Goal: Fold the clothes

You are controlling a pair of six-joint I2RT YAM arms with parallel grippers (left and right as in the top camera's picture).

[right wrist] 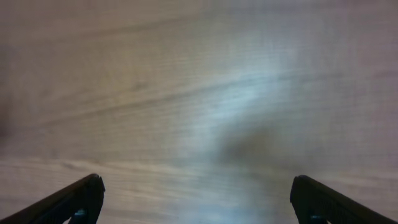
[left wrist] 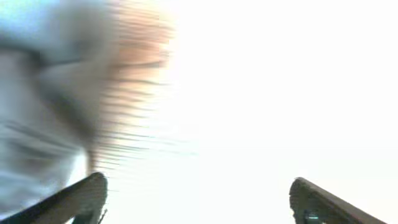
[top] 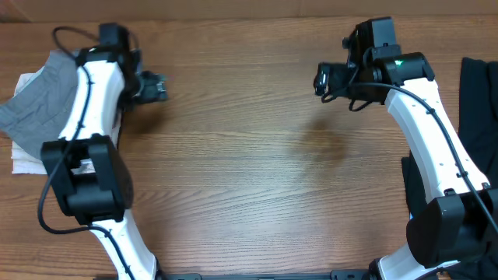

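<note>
Shorts in plain medium-grey thin fabric lie at the far left of the wooden desk, with both hands empty.

The grey shorts are rumpled and rest on top of a folded cream-white cloth, whose edges show at their left and near sides. The white left arm crosses over their right part and hides it. The left hand sits just right of the shorts over bare wood. In its own blurred, washed-out view its fingers are spread wide apart with nothing between them, and the grey fabric is a smear at the left. The right hand is well apart, at the far right of centre, its fingers likewise spread over bare wood grain. A black garment lies along the right edge of the desk.
</note>
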